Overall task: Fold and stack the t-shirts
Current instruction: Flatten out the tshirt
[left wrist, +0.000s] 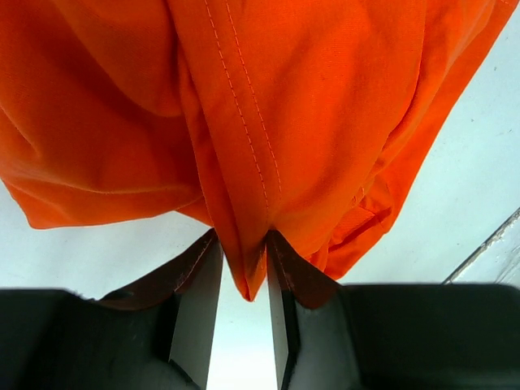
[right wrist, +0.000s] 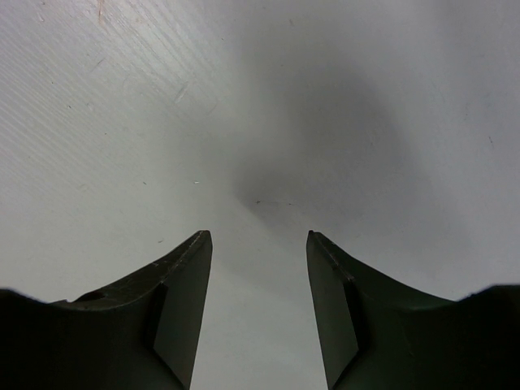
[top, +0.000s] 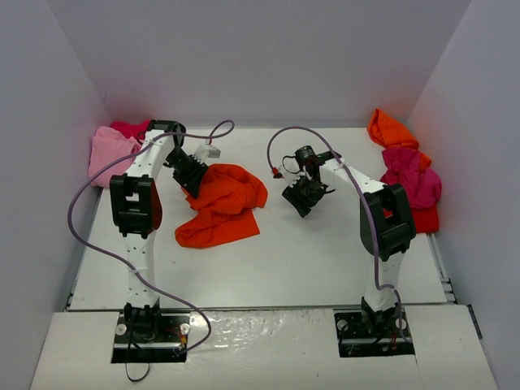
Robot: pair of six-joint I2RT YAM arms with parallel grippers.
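An orange-red t-shirt (top: 221, 207) lies crumpled on the left half of the white table (top: 325, 260). My left gripper (top: 193, 182) is at its upper left edge. In the left wrist view a stitched fold of that t-shirt (left wrist: 284, 122) sits between the fingertips of the left gripper (left wrist: 244, 248), which are still part open around it. My right gripper (top: 305, 199) hangs over bare table right of the t-shirt. The right wrist view shows this gripper (right wrist: 258, 237) open with nothing between its fingers.
A light pink tee (top: 110, 154) and a magenta one (top: 130, 127) are bunched in the far left corner. By the right wall are an orange tee (top: 390, 130), a magenta tee (top: 412, 180) and a red one (top: 424, 218). Walls enclose the table on three sides.
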